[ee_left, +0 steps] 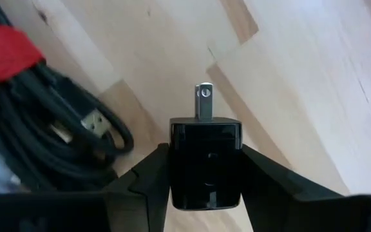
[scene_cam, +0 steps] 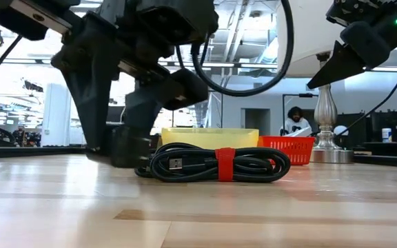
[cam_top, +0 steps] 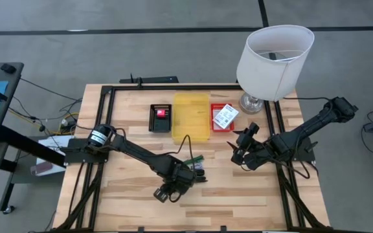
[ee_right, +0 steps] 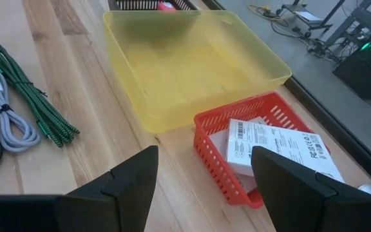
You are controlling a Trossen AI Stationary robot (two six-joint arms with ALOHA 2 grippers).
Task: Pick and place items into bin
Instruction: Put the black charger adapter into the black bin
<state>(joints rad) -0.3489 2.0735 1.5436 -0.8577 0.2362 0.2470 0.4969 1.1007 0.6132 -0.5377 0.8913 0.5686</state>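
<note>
My left fingers (ee_left: 205, 187) pinch a black plug (ee_left: 205, 161) low over the counter (ee_left: 288, 77), beside the coiled cable (scene_cam: 219, 165). It could slip before reaching the yellow bin (cam_top: 191, 116); my right fingers (ee_right: 205, 187) hang spread.

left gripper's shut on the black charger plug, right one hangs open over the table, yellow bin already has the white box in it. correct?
Not quite. The yellow bin is empty; the white box lies in the red basket beside it, as the right wrist view shows. The rest holds: left gripper shut on the plug, right gripper open.
</note>
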